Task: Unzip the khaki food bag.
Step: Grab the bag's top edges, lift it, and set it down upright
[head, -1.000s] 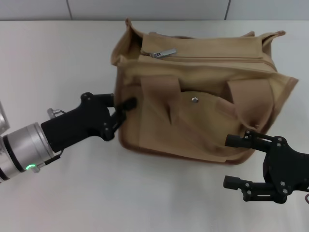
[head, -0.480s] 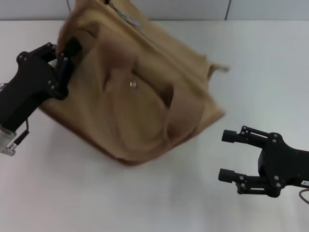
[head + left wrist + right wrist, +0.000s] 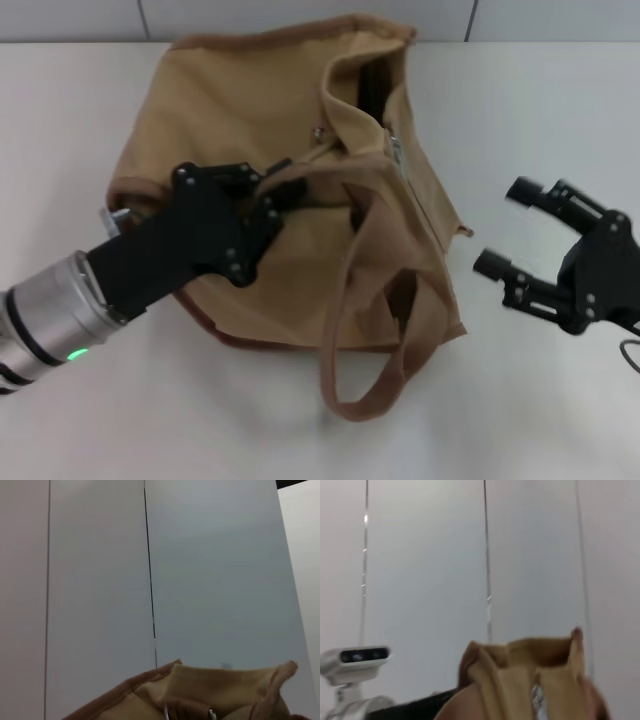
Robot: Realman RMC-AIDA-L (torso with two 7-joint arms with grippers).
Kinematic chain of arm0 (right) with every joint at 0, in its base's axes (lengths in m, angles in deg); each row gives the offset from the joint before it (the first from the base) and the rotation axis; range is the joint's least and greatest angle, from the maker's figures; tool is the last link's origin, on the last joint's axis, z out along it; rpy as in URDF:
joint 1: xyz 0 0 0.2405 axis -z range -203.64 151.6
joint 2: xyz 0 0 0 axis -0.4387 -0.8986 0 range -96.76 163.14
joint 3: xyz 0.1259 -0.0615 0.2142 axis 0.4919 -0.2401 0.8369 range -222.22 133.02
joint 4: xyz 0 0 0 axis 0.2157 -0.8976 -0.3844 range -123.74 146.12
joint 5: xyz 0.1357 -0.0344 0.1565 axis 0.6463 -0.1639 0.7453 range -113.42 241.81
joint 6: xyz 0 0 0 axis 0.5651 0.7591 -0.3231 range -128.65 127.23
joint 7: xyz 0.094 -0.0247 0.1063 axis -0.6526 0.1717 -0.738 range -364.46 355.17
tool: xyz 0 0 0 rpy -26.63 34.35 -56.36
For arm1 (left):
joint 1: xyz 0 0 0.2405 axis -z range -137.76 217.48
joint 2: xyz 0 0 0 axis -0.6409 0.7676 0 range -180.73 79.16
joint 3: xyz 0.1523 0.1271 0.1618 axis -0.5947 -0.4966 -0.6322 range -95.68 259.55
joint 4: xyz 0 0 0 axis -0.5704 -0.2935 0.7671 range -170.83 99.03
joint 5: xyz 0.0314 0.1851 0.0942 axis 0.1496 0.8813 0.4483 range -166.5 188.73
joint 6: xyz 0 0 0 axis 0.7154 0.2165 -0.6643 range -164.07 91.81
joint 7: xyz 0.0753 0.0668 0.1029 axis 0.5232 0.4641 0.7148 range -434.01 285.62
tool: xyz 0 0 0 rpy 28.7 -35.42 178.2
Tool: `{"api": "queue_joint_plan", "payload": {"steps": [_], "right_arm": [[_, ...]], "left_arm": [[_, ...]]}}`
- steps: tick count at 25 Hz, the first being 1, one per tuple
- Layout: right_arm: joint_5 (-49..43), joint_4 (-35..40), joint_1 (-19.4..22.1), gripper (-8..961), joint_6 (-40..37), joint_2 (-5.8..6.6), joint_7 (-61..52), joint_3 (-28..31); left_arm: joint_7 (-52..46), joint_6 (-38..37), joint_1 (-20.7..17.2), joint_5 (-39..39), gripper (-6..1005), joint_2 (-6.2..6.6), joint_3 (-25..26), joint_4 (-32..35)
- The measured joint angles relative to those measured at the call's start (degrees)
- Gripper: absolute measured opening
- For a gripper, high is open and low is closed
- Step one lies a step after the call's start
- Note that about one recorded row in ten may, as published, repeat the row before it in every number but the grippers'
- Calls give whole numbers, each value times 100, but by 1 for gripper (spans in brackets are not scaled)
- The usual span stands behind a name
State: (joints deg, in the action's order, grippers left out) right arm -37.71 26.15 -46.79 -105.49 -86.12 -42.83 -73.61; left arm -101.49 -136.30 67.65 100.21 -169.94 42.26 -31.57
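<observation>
Left claw (image 3: 272,195): black, angular, on a silver cylindrical wrist with a green light, entering from the near left corner of the bench (image 3: 90,420) and slanting up toward the centre. Its fingers are closed on a fold of canvas and strap at the top of the bag.

Right claw (image 3: 515,228): black, two knuckled fingers spread wide apart, holding nothing, hovering off the near right part of the bench, tips pointing toward the bag's right side, a clear gap between them.

Khaki food bag (image 3: 250,110): soft tan canvas, brown-trimmed along its lower edge, slumped and tipped so that its broad plain panel faces up. It lies at the bench's centre, reaching nearly to the far edge. One wide strap handle (image 3: 365,370) hangs in a loose loop toward the near edge. A small metal snap (image 3: 318,130) shows near the crumpled top folds; a silver zipper line (image 3: 398,160) runs along the right side beside a dark opening.

Bench: smooth, white, matt; bare surface to the right, near side and far left corner.

Wall (image 3: 210,570): pale grey panels with thin seams beyond the far edge.
</observation>
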Motion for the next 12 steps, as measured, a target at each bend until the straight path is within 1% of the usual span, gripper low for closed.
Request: {"api": "queue_joint_plan", "payload": {"steps": [1,2,3,6,7,8,10,12], "right_arm": [[140,-145,8,839,26,-3,301,1],[453,-518,15,840,93,-16,968,0],[453,-518,15,840,93,-16,968,0],[868,-1023,-29,840,200,-29,1780,0],[994,-1305,-122,840,348,-43,2251,0],[994,-1305,-122,839,348,-43,2251,0],[1029,-1564,-243,837,584,-50,2656,0],[1044,-1892,-435,836,989,-50,3170,0]], "left_arm": [[31,7,14,0,55,0,-10,-27],[64,16,36,-2,55,-1,-33,-66],[81,26,61,-1,55,-1,-54,-95],[92,107,158,-1,56,-2,-161,-186],[95,164,218,-1,56,-2,-237,-233],[95,164,218,-1,56,-2,-237,-233],[95,198,270,2,56,-3,-284,-278],[95,207,287,3,56,-2,-312,-299]]}}
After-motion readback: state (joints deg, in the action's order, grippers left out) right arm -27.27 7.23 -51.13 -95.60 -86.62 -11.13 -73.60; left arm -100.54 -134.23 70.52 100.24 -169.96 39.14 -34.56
